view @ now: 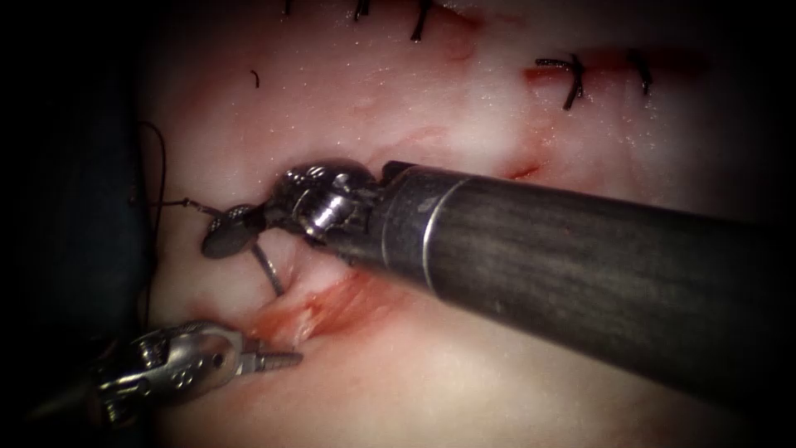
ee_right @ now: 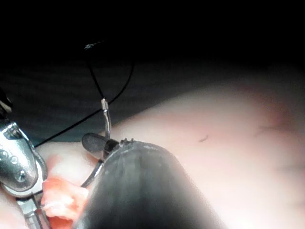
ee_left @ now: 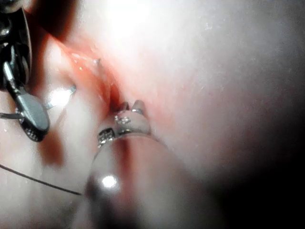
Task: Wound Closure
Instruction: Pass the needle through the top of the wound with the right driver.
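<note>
The right tool (view: 228, 234) comes in over the tissue (view: 464, 373) on its dark shaft, jaws shut on the curved needle (view: 269, 274) close behind its tail end. From the jaws the needle runs down into the tissue just above the left end of the open cut (view: 323, 311); its tip is hidden. Black thread (view: 162, 166) leaves the needle's tail and trails off to the left. The left tool (view: 278, 361) lies at the lower left, jaws slightly open, tips against the cut's near lip. The right wrist view has the needle (ee_right: 107, 121) and thread (ee_right: 97, 81); the left wrist view has the left tool (ee_left: 131, 107).
Finished black stitches (view: 572, 81) close other cuts at the top and upper right of the tissue. A short cut end of thread (view: 255, 79) lies at the upper left. A dark cloth (view: 75, 241) borders the tissue on the left. Red fluid stains the open cut's lips.
</note>
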